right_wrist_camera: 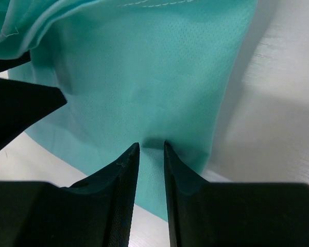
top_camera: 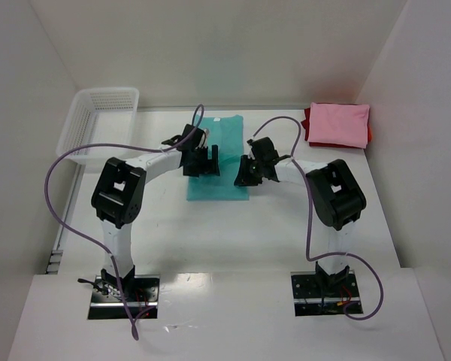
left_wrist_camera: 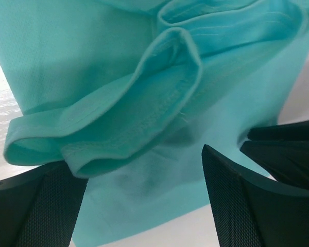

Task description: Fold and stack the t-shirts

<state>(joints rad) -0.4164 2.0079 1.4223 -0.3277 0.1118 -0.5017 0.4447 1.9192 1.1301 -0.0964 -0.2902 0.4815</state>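
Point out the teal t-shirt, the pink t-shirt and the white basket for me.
teal t-shirt (top_camera: 227, 149): top view, flat middle of the cloth.
pink t-shirt (top_camera: 338, 124): top view, centre of the folded top.
white basket (top_camera: 98, 120): top view, bare mesh floor.

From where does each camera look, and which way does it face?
Top external: above, behind the arms, looking down on the table; both arms show.
Left wrist: behind the left gripper, facing the folded hem of the teal shirt; own fingers show.
Right wrist: behind the right gripper, facing that shirt's flat edge; own fingers show.
All share the teal shirt.
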